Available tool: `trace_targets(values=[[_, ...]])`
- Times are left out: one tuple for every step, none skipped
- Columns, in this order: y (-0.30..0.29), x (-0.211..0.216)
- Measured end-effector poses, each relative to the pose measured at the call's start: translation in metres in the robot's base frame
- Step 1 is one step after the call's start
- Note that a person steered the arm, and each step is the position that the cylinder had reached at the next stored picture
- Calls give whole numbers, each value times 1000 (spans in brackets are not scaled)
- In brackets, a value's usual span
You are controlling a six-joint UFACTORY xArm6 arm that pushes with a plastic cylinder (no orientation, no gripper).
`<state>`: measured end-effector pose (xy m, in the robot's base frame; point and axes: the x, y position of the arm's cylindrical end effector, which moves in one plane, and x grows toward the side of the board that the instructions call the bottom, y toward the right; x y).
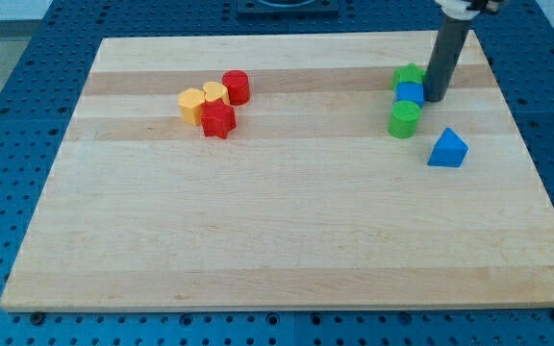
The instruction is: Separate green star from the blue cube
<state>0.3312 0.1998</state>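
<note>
At the upper right of the counter [287, 240], my tip [434, 99] sits just right of the blue cube [411, 93], which touches the green star [409, 75] above it and a green cylinder [404, 119] below. The rod has no end effector jaws.

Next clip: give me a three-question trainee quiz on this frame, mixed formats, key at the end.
1. True or false: my tip sits at the right of the blue cube.
2. Which block lies just above the blue cube? A) green star B) green cylinder C) blue triangle
3. Fill in: the two red and two yellow blocks cluster at the board's upper ____.

Key: 1 true; 2 A; 3 left.
</note>
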Motion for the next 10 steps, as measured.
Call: trace_targets(values=[[26,-12],[15,-19],[-23,-22],[-61,-21],[-75,-20],[-97,-20],[-122,-20],[-144,-20],[-150,-16],[-130,8]])
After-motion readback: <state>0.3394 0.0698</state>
